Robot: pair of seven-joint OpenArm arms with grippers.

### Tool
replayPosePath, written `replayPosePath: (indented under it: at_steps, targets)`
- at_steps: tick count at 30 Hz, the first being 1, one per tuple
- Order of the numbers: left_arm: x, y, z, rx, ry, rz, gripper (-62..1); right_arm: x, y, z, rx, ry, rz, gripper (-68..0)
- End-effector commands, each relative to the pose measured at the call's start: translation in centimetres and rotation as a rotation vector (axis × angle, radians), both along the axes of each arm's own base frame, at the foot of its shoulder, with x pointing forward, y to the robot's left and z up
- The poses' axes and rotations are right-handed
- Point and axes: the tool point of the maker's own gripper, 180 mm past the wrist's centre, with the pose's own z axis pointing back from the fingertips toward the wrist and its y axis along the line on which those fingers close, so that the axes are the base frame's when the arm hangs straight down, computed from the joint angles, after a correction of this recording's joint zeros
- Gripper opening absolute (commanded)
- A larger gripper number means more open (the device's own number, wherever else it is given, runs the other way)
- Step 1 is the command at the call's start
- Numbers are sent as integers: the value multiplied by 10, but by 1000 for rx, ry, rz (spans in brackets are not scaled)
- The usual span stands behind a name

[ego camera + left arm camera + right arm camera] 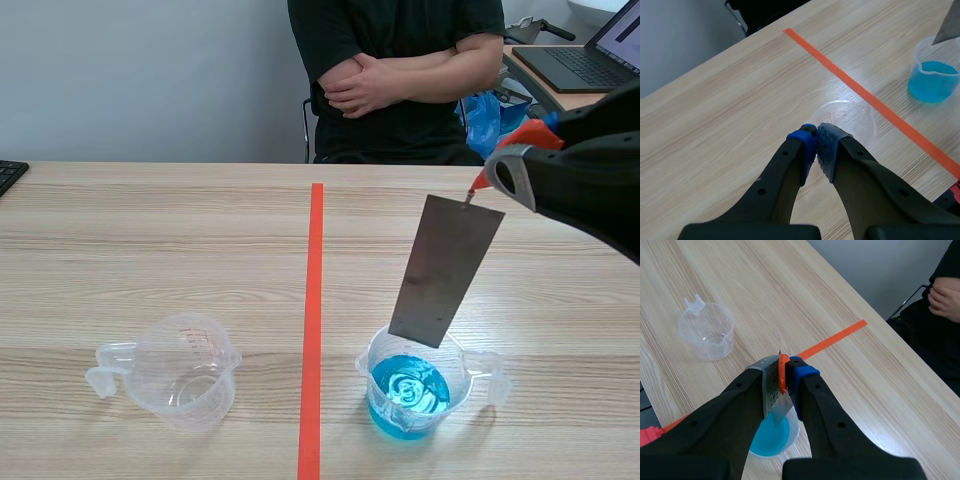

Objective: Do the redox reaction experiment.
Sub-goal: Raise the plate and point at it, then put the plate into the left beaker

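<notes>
scene: right gripper pinches the red clip holding the metal plate, its lower end over the blue beaker near the front edge of the desk. left wrist: left gripper closed on nothing, the empty beaker just ahead. right wrist: fingers clamp the red clip holding the metal plate.

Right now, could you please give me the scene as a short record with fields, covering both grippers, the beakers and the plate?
right gripper: shut on the red clip at the top end of the metal plate
metal plate: tilted, lower end over the blue-liquid beaker; contact with the liquid unclear
blue-liquid beaker: on the table, right of the tape line
empty beaker: upright, left of the tape line
left gripper: shut on nothing, empty beaker just ahead
person: across the table, arms folded
</notes>
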Motion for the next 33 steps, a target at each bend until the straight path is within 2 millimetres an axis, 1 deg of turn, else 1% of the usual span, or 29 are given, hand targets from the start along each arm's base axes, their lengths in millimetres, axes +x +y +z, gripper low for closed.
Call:
replayPosePath:
  at_steps: [1,7,11,18,24,33]
  targets:
    - [4,-2,11,-43,-42,6,-564,-1,2,6,18,-17,16,-660]
    - [5,0,13,-44,-48,11,-564,-1,3,7,22,-20,18,-660]
    - [5,1,14,-48,-52,16,-564,1,3,11,22,-39,18,-660]
    - [6,14,22,-43,-73,65,-564,7,7,22,35,-90,32,-660]
    - [6,22,21,-8,-64,81,-564,10,20,36,62,-145,80,-660]
    - [5,28,25,-27,-80,120,-564,7,50,49,104,-198,189,-660]
